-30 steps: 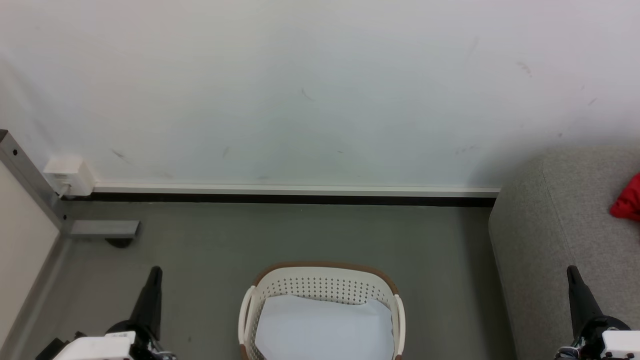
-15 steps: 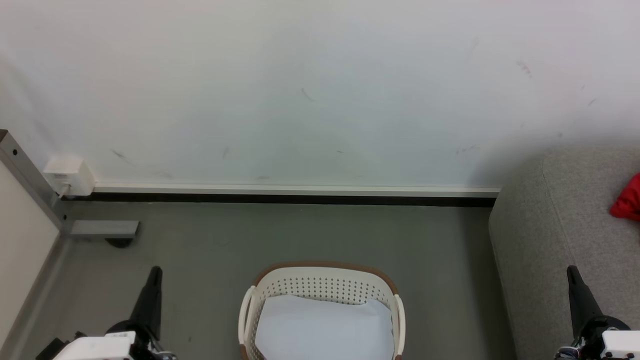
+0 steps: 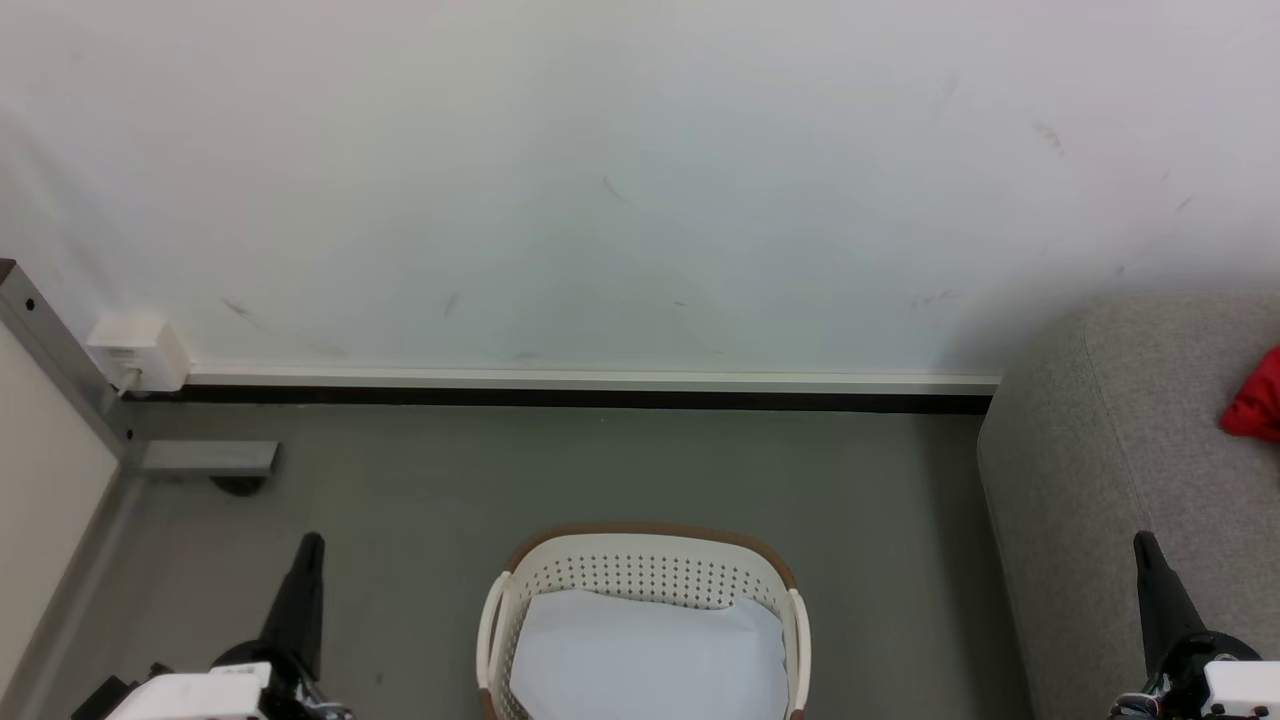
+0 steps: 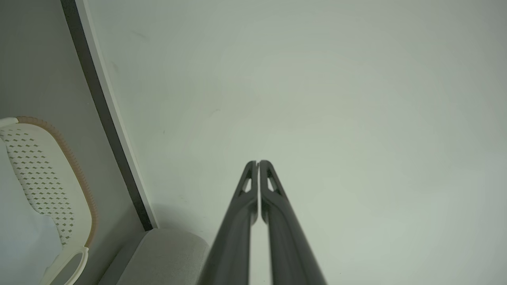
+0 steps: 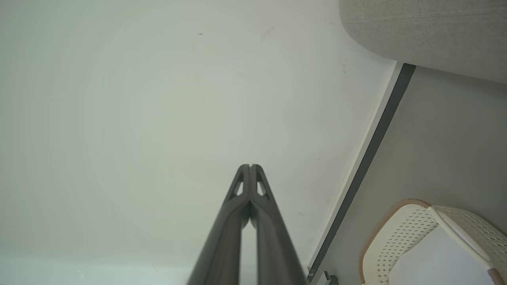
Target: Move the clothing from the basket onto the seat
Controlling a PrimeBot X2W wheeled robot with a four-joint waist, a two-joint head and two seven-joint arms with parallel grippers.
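Well beyond the clenched right claw [image 3: 1144, 542], the clothing [image 3: 1259, 402] lies on the seat [image 3: 1095, 470]; left claw [image 3: 312, 541] likewise clenched.

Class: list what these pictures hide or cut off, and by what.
- Bottom of the basket: head view, under the sheet; anything beneath is hidden.
- Clothing on the sofa: head view, cut by the right edge.
- Near end of the basket: head view, cut by the bottom edge.
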